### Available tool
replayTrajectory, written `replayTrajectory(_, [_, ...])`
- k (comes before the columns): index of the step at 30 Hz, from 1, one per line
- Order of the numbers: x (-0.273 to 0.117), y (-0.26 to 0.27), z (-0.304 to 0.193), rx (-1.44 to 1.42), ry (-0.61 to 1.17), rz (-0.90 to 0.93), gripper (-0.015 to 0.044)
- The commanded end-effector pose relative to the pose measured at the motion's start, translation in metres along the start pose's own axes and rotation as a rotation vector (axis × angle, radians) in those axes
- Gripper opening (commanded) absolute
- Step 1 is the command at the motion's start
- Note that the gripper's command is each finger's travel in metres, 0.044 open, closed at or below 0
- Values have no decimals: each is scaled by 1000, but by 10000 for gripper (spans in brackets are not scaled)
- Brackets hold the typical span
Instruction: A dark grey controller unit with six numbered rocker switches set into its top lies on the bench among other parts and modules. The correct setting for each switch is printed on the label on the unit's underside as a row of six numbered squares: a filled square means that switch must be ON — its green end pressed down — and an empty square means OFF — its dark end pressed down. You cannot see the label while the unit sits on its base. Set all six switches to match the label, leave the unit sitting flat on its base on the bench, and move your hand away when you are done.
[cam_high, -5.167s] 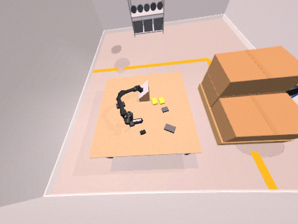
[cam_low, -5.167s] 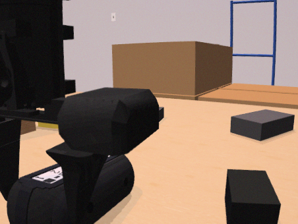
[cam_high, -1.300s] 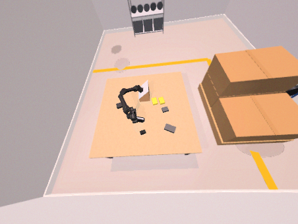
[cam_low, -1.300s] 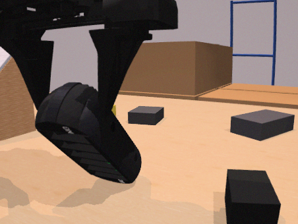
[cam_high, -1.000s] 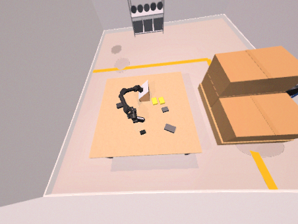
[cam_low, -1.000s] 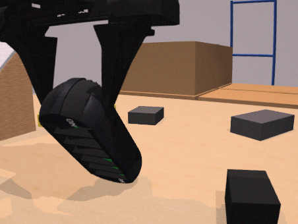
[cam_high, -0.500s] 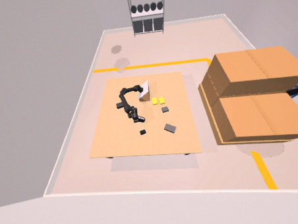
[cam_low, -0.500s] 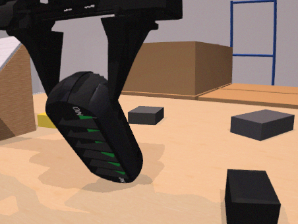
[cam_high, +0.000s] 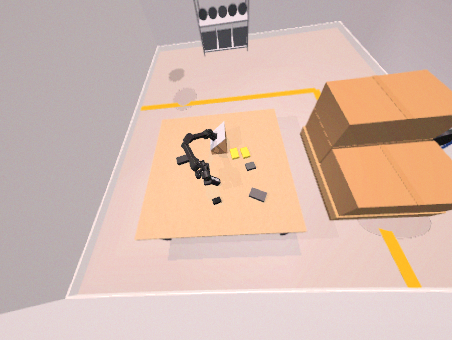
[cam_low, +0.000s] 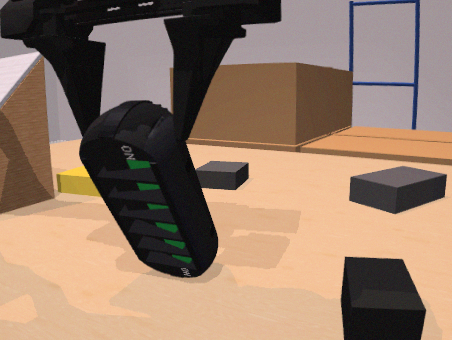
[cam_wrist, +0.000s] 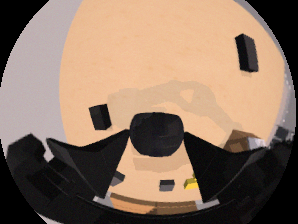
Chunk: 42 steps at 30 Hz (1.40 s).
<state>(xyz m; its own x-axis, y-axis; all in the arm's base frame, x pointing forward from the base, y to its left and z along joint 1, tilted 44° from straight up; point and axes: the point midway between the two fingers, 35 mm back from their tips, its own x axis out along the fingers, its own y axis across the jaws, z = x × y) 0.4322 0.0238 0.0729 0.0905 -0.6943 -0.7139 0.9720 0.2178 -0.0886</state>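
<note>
The dark controller unit (cam_low: 199, 210) (cam_wrist: 157, 144) is held steeply tilted between the fingertips of my gripper (cam_low: 136, 137) (cam_wrist: 156, 133), which is shut on its upper end. Its lower end is at or just above the bench; I cannot tell whether it touches. In the exterior view its switch face is toward the camera, with ON printed at both ends of the row. The six rockers show green ends on the right and dark ends on the left. I cannot surely tell which ends are pressed. The underside label is hidden in all views.
A black block (cam_high: 216, 200) (cam_low: 382, 295) (cam_wrist: 100, 117) is near the gripper. Grey blocks (cam_high: 257, 194) (cam_low: 397, 189) and yellow blocks (cam_high: 245, 152) lie farther off. A wooden wedge with a pale sloped face (cam_high: 220, 144) (cam_low: 25, 165) stands behind. Another dark block (cam_high: 183, 159) (cam_wrist: 247, 53) is by the arm.
</note>
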Motion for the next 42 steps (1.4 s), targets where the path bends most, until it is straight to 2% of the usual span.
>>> replayTrajectory(1, [-1,0,-9,0,15,-1,338])
replayTrajectory(42, [-7,0,-40,-1,17,0,338])
